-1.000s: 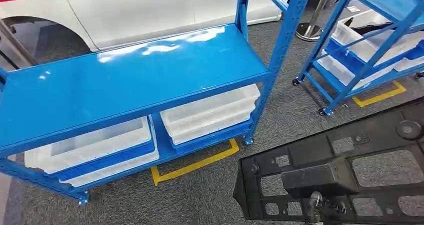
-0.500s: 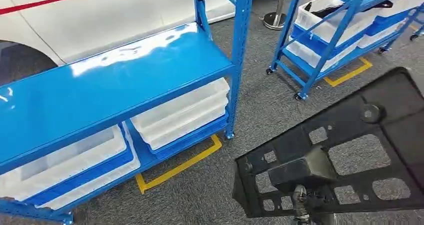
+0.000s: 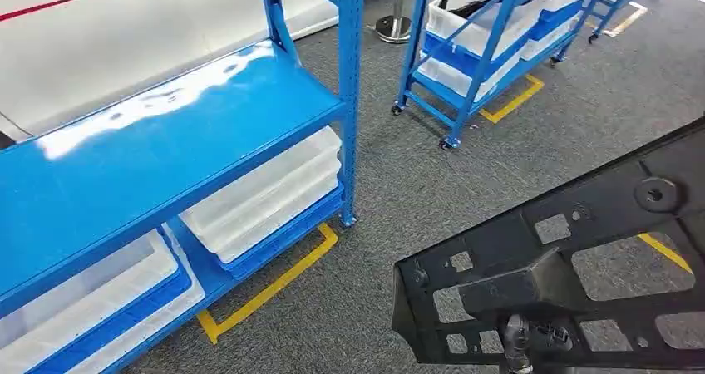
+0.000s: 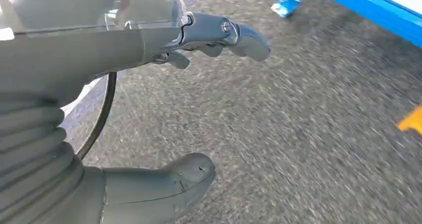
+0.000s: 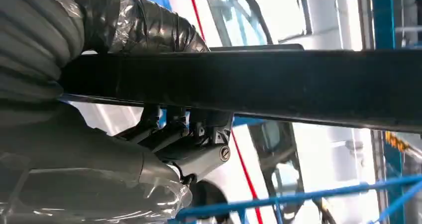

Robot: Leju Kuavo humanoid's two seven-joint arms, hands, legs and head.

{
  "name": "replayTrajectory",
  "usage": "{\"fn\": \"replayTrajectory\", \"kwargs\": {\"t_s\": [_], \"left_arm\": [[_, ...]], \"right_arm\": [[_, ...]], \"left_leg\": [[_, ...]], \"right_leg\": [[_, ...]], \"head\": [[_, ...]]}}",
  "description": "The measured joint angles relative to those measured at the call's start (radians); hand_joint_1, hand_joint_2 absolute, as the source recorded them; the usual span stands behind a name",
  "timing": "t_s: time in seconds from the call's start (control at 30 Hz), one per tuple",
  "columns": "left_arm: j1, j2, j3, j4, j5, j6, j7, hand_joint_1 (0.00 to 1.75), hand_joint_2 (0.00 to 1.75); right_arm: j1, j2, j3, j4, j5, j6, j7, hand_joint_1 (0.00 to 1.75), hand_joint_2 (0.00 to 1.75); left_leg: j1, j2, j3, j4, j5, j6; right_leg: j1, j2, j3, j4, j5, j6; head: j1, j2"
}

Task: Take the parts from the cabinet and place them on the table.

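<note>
Grey carpet [image 3: 399,191] is seen across the floor, with a blue shelf rack [image 3: 158,141] at the upper left of the head view and a second rack [image 3: 490,33] at the upper right. White bins [image 3: 266,191] are stored on the lower shelf. A black panel [image 3: 574,249] is held at the lower right by the right hand [image 5: 174,139], whose fingers [image 5: 164,127] are curled against its underside. The left hand [image 4: 149,104] is held above the carpet, fingers [image 4: 234,32] spread apart and holding nothing.
</note>
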Motion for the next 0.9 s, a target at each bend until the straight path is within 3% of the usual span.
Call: {"fn": "replayTrajectory", "kwargs": {"t_s": [0.03,0.07,0.1,0.13,0.27,0.3,0.33,0.37,0.43,0.47,0.5,0.53,0.57,0.6,0.63,0.67,0.77,0.8,0.83,0.87,0.9], "left_arm": [[-0.002,0.000,0.000,0.000,0.003,0.000,0.000,0.00,1.75],[-0.004,0.000,0.001,0.000,0.014,0.000,-0.002,0.00,1.75],[-0.005,-0.002,0.003,0.000,0.023,0.000,-0.002,0.00,1.75],[-0.004,-0.004,0.006,0.000,0.032,0.000,0.001,0.00,1.75],[-0.013,-0.007,0.016,0.000,0.034,0.004,0.027,0.00,1.75],[-0.015,-0.007,0.017,0.000,0.033,0.005,0.028,0.00,1.75],[-0.015,-0.008,0.019,0.000,0.033,0.006,0.028,0.00,1.75],[-0.013,-0.009,0.020,0.000,0.032,0.006,0.029,0.00,1.75],[-0.007,-0.008,0.026,0.000,0.032,0.008,0.031,0.00,1.75],[-0.004,-0.008,0.026,0.000,0.032,0.009,0.033,0.00,1.75],[-0.002,-0.008,0.026,0.000,0.031,0.009,0.036,0.00,1.75],[-0.003,-0.009,0.026,0.000,0.029,0.009,0.038,0.00,1.75],[-0.004,-0.008,0.026,0.000,0.028,0.009,0.039,0.00,1.75],[-0.005,-0.008,0.026,0.000,0.028,0.010,0.039,0.00,1.75],[-0.003,-0.008,0.026,0.000,0.028,0.010,0.038,0.00,1.75],[-0.003,-0.009,0.027,0.000,0.034,0.010,0.033,0.00,1.75],[-0.007,-0.009,0.030,0.000,0.047,0.011,0.024,0.00,1.75],[-0.010,-0.009,0.030,0.000,0.048,0.011,0.024,0.00,1.75],[-0.013,-0.009,0.030,0.000,0.048,0.012,0.024,0.00,1.75],[-0.013,-0.009,0.031,0.000,0.047,0.012,0.024,0.00,1.75],[-0.011,-0.009,0.031,0.000,0.047,0.012,0.024,0.00,1.75]], "right_arm": [[0.000,0.000,0.000,0.000,0.001,0.000,0.000,1.75,1.75],[0.001,0.000,0.000,-0.002,0.003,0.000,0.000,1.75,1.75],[0.001,0.000,0.000,-0.005,0.004,0.000,0.000,1.75,1.75],[-0.002,0.000,0.000,-0.005,0.004,0.000,0.000,1.75,1.75],[0.001,0.000,-0.001,-0.005,0.009,0.010,0.000,1.75,1.75],[0.002,0.001,-0.001,-0.005,0.009,0.011,0.000,1.75,1.75],[0.001,0.002,-0.002,-0.005,0.009,0.011,0.000,1.75,1.75],[-0.002,0.002,-0.002,-0.005,0.009,0.011,0.000,1.75,1.75],[-0.002,0.002,-0.002,-0.004,0.010,0.014,0.000,1.75,1.75],[-0.002,0.002,-0.002,-0.004,0.011,0.015,0.000,1.75,1.75],[-0.002,0.002,-0.002,-0.004,0.018,0.016,0.000,1.75,1.75],[-0.003,0.002,-0.002,-0.004,0.027,0.016,0.000,1.75,1.75],[-0.003,0.002,-0.002,-0.004,0.039,0.014,0.000,1.75,1.75],[-0.003,0.002,0.000,-0.004,0.045,0.010,0.000,1.75,1.75],[-0.004,0.002,0.002,-0.004,0.048,0.005,0.000,1.75,1.75],[-0.007,0.002,0.002,-0.004,0.052,0.004,0.001,1.75,1.75],[-0.007,0.002,0.003,-0.005,0.053,0.005,0.000,1.75,1.75],[-0.007,0.002,0.003,-0.005,0.053,0.005,0.000,1.75,1.75],[-0.006,0.002,0.003,-0.005,0.053,0.006,0.000,1.75,1.75],[-0.009,0.001,0.003,-0.005,0.054,0.006,0.000,1.75,1.75],[-0.014,0.001,0.005,-0.005,0.056,0.006,0.000,1.75,1.75]], "left_leg": [[0.000,0.014,0.002,0.000,-0.002,-0.001],[0.000,0.026,0.006,0.000,-0.005,-0.004],[0.000,0.036,0.012,0.000,-0.008,-0.007],[-0.005,0.046,0.011,0.001,-0.012,-0.014],[-0.008,0.087,0.024,-0.001,-0.018,-0.034],[-0.001,0.057,0.019,0.007,-0.031,-0.042],[0.000,-0.002,0.010,0.037,-0.057,-0.043],[0.002,-0.030,-0.017,0.099,-0.095,-0.043],[0.001,-0.048,-0.091,0.255,-0.165,-0.046],[0.001,-0.049,-0.124,0.318,-0.178,-0.047],[0.002,-0.049,-0.130,0.322,-0.160,-0.047],[0.002,-0.050,-0.116,0.281,-0.121,-0.046],[0.004,-0.054,-0.084,0.201,-0.068,-0.045],[0.007,-0.073,-0.046,0.111,-0.019,-0.045],[0.011,-0.121,-0.019,0.044,-0.002,-0.044],[0.010,-0.143,-0.012,0.023,-0.012,-0.043],[0.001,-0.114,-0.014,0.028,-0.009,-0.029],[0.009,-0.103,-0.014,0.019,-0.002,-0.018],[0.010,-0.087,-0.011,0.014,0.003,-0.010],[0.008,-0.075,-0.012,0.012,0.005,-0.005],[0.003,-0.059,-0.013,0.012,0.005,-0.002]], "right_leg": [[-0.002,-0.006,0.032,-0.056,0.035,0.000],[-0.002,-0.018,0.083,-0.145,0.077,-0.002],[0.000,-0.045,0.138,-0.237,0.111,-0.007],[0.011,-0.090,0.162,-0.283,0.095,-0.013],[0.021,-0.045,0.149,-0.290,0.102,-0.036],[0.008,-0.036,0.156,-0.299,0.109,-0.044],[0.008,-0.028,0.156,-0.302,0.111,-0.050],[0.008,-0.020,0.154,-0.302,0.113,-0.055],[0.010,0.004,0.153,-0.302,0.113,-0.058],[0.010,0.018,0.152,-0.300,0.113,-0.058],[0.010,0.033,0.153,-0.298,0.113,-0.058],[0.010,0.046,0.155,-0.297,0.113,-0.058],[0.009,0.060,0.156,-0.294,0.112,-0.056],[0.007,0.073,0.157,-0.290,0.110,-0.053],[0.006,0.083,0.153,-0.284,0.107,-0.048],[0.012,0.096,0.145,-0.272,0.107,-0.040],[0.006,0.130,0.134,-0.282,0.121,-0.017],[0.006,0.142,0.129,-0.281,0.124,-0.013],[0.006,0.098,0.124,-0.264,0.107,-0.012],[0.010,0.050,0.102,-0.217,0.073,-0.009],[0.009,0.023,0.065,-0.139,0.030,-0.005]], "head": [[0.000,0.000],[0.000,0.000],[0.000,0.000],[0.000,0.000],[0.000,0.000],[-0.001,0.000],[0.000,0.000],[-0.002,0.000],[-0.002,0.000],[-0.002,0.000],[-0.002,0.000],[-0.002,0.000],[-0.002,0.000],[-0.002,0.000],[-0.002,0.000],[-0.001,0.000],[-0.001,0.000],[-0.001,0.000],[-0.001,0.000],[0.002,0.000],[0.002,0.000]]}}
